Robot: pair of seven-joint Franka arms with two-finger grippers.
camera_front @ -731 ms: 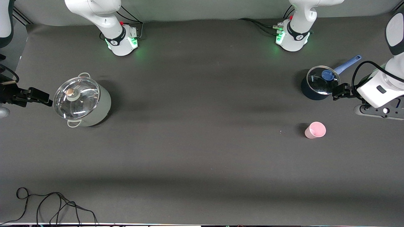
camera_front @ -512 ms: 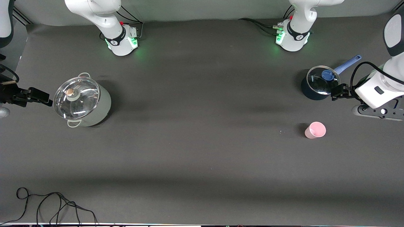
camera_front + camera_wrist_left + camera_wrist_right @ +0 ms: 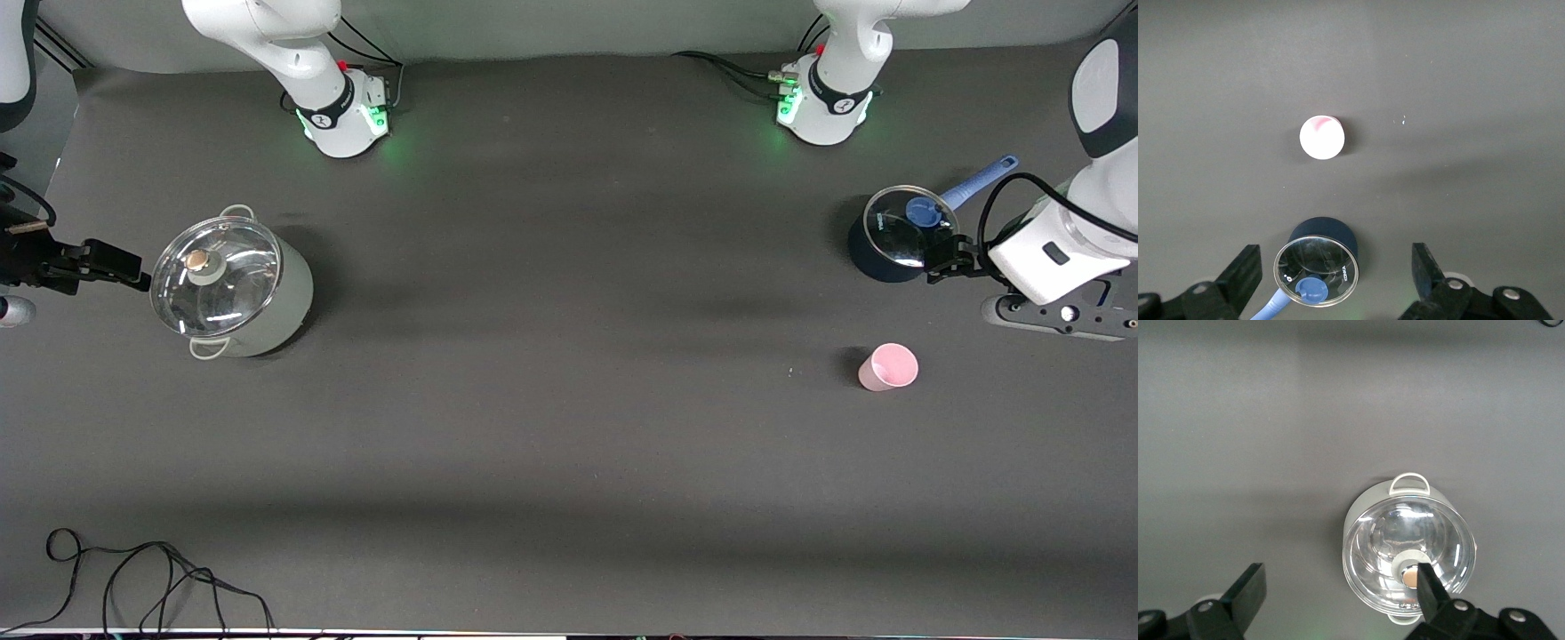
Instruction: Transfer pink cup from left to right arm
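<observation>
The pink cup (image 3: 887, 367) stands upright on the dark table toward the left arm's end, with nothing touching it. It also shows in the left wrist view (image 3: 1321, 138), seen from above. My left gripper (image 3: 944, 260) hangs open and empty in the air beside a dark blue saucepan (image 3: 893, 238). In the left wrist view its fingers (image 3: 1245, 275) are spread wide around the left gripper's (image 3: 1335, 270) middle, with the saucepan (image 3: 1318, 263) below. My right gripper (image 3: 124, 267) is open and empty beside a pale lidded pot (image 3: 233, 289). It shows open in the right wrist view (image 3: 1341, 587).
The saucepan has a glass lid and a blue handle (image 3: 978, 182). It stands farther from the front camera than the cup. The pale pot with a glass lid (image 3: 1408, 547) stands toward the right arm's end. A black cable (image 3: 151, 578) lies near the table's front edge.
My left gripper has drifted slightly toward the saucepan. My right gripper has shifted a little toward the robots' side. The cup and both pots have not moved.
</observation>
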